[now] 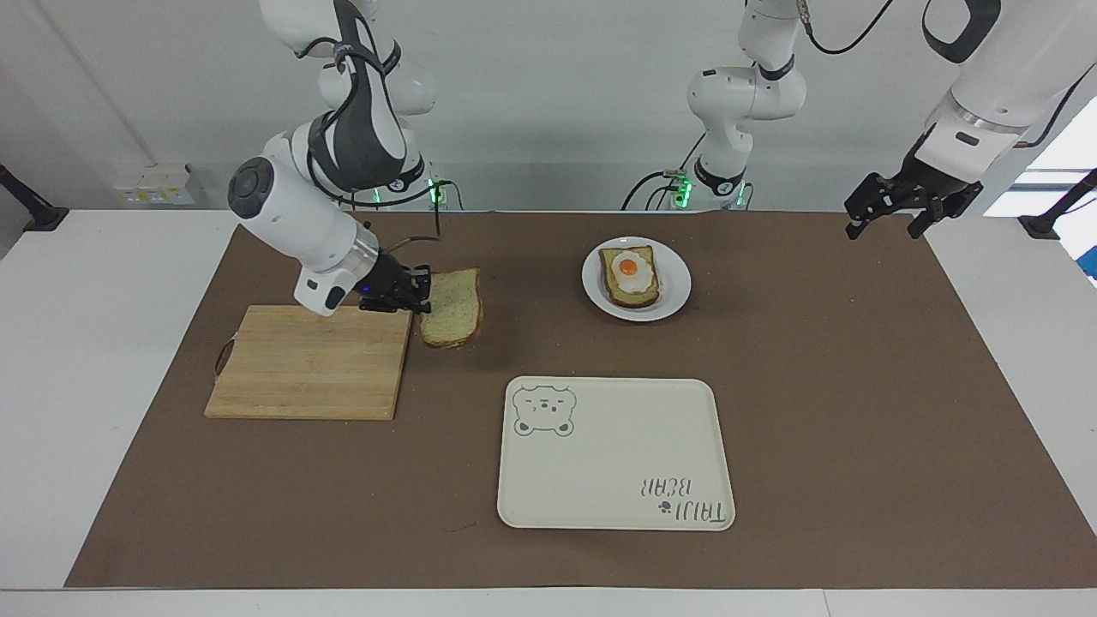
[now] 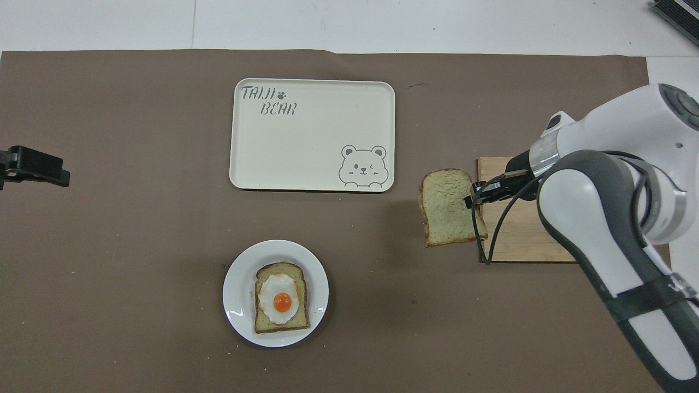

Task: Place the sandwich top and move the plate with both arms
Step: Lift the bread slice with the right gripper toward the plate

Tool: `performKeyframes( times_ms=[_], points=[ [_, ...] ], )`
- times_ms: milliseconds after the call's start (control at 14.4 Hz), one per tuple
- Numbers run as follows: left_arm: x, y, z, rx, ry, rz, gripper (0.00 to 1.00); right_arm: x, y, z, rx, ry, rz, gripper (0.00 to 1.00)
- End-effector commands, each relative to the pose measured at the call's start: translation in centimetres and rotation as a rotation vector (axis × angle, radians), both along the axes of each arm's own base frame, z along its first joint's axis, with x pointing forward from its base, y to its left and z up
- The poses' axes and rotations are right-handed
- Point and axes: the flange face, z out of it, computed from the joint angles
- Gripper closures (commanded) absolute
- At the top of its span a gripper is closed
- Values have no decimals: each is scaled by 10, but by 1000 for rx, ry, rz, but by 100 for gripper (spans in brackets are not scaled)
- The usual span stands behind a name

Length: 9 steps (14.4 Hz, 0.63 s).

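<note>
The sandwich top [image 1: 454, 307] [image 2: 445, 210], a plain speckled slice with a brown crust, hangs in the air over the brown mat, just off the wooden board's edge. My right gripper [image 1: 424, 296] [image 2: 471, 200] is shut on one edge of it. The white plate [image 1: 677, 290] [image 2: 237, 289] sits on the mat close to the robots and carries a bread slice topped with a fried egg [image 1: 632, 276] [image 2: 281, 297]. My left gripper [image 1: 884, 224] [image 2: 33, 166] waits open in the air over the mat's edge at the left arm's end, holding nothing.
A wooden cutting board [image 1: 308, 364] [image 2: 524, 240] lies bare at the right arm's end of the mat. A cream rectangular tray with a bear drawing [image 1: 613, 454] [image 2: 311, 136] lies farther from the robots than the plate.
</note>
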Motion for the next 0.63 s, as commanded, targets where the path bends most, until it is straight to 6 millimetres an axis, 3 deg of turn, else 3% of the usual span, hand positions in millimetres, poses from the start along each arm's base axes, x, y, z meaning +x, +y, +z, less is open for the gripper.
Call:
performKeyframes(
  times_ms=[0,557],
  points=[
    [-5,3,4,9,8,-3,0,-11,61,10,0,-20,-28,100],
    [-5,3,5,9,7,-3,0,-68,199,9,-18,-14,-49,100]
  ],
)
